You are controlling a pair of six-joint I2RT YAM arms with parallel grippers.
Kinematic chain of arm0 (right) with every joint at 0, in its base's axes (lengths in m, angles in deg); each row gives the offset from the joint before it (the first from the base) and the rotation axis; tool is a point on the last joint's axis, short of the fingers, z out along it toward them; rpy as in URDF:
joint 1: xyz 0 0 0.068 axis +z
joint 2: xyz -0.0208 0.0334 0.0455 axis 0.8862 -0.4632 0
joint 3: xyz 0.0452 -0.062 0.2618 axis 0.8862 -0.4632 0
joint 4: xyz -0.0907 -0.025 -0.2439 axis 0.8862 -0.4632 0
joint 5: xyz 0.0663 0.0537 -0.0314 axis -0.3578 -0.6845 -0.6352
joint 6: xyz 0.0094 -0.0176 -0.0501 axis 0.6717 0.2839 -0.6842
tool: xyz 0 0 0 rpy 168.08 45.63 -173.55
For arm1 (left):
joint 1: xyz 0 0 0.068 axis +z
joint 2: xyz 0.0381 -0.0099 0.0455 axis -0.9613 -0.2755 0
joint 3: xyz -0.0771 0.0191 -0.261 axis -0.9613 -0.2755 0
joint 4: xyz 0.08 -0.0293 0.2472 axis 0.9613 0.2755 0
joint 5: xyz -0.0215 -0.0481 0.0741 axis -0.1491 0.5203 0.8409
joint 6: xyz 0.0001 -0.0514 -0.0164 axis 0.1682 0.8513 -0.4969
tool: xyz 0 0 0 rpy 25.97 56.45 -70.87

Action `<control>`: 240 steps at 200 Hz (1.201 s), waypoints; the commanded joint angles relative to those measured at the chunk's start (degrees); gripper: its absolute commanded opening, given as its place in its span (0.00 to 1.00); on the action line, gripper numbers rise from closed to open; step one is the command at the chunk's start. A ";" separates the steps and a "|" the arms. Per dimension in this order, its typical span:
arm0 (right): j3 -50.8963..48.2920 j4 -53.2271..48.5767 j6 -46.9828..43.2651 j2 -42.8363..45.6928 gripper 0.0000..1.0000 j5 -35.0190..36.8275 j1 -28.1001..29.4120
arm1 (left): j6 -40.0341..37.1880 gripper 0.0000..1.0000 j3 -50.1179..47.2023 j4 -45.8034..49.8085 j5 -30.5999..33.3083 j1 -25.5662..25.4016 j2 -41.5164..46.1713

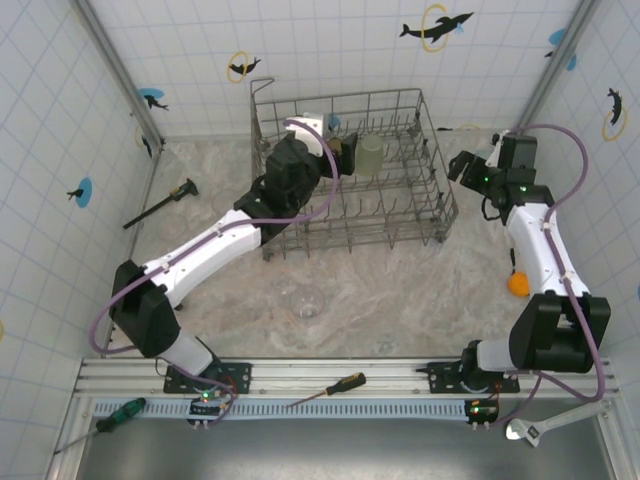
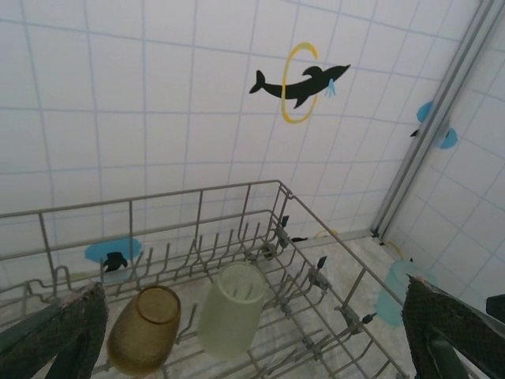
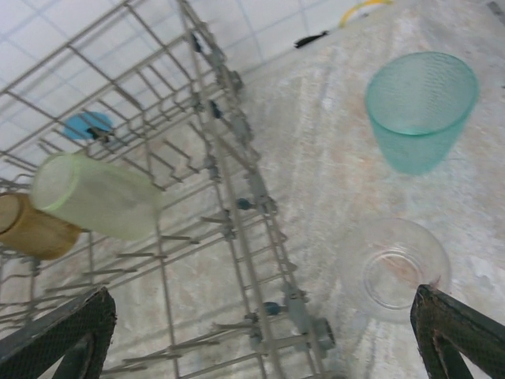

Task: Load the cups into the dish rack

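Note:
The grey wire dish rack (image 1: 440, 205) stands at the back middle of the table. Inside it an amber cup (image 2: 146, 335) and a pale green cup (image 2: 229, 312) lie tilted on the tines, side by side. My left gripper (image 1: 335, 148) hovers over the rack just short of them, open and holding nothing. A light blue cup (image 3: 420, 110) stands upright on the table to the right of the rack, with a clear cup (image 3: 398, 272) nearer the rack's corner. Above that spot my right gripper (image 1: 468, 170) hangs open and bare. Another clear cup (image 1: 303, 298) sits in front of the rack.
A black tool (image 1: 160, 203) lies at the left. An orange ball (image 1: 517, 283) rests beside the right arm. Two screwdrivers (image 1: 335, 387) and a wrench (image 1: 545, 425) lie along the near rail. Tiled walls close in the back and sides.

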 commanded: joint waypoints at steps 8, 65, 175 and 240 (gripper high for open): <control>3.03 -6.01 -0.52 -2.94 1.00 4.04 -1.48 | 1.92 0.98 -2.97 6.49 2.64 0.31 2.54; -0.43 -3.04 2.39 -5.09 1.00 2.44 -1.81 | 6.61 0.98 -8.06 11.74 4.33 0.46 3.93; -5.84 2.19 6.81 -2.74 1.00 3.77 7.82 | 12.92 0.98 -14.15 15.83 4.43 5.22 7.54; -10.55 8.99 13.14 -1.43 0.99 0.28 12.52 | 12.95 0.98 -15.16 17.37 3.20 9.23 8.68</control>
